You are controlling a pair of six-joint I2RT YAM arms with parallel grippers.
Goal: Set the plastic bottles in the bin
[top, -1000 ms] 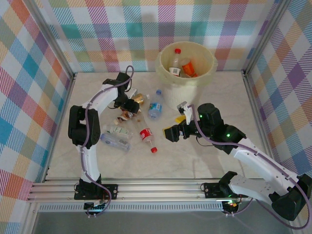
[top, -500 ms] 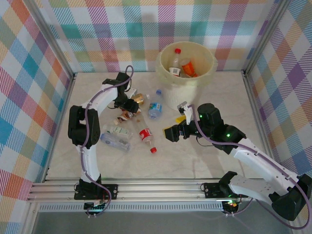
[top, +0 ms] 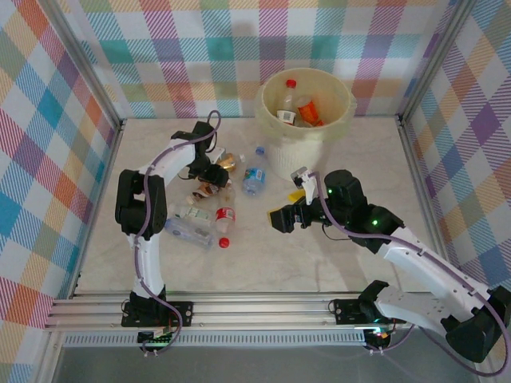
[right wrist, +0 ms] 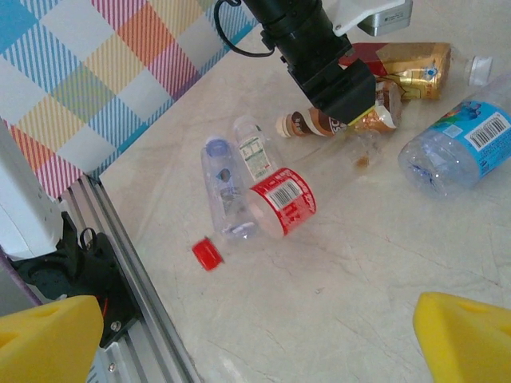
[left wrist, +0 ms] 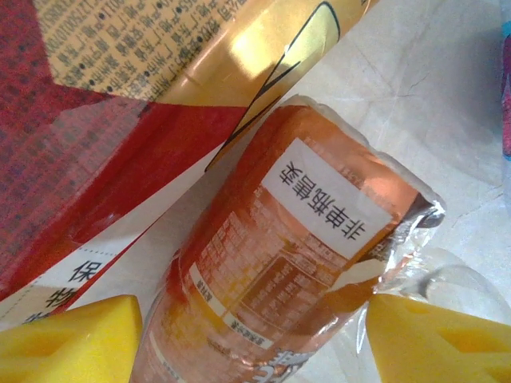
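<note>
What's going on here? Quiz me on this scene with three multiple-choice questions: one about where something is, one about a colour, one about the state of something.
1. Where does the bin stand?
A) between the arms' bases
B) at the far side of the table
C) against the left wall

2. What colour is the label on the bottle that the left pincer straddles?
A) green
B) blue
C) orange-brown

3. How is the right pincer?
A) open, with nothing in it
B) shut on a bottle
C) shut on a cap

Answers:
1 B: the top view shows the bin by the back wall, far from the bases.
2 C: the left wrist view shows that label close up.
3 A: its yellow fingertips stand wide apart over bare table.
</note>
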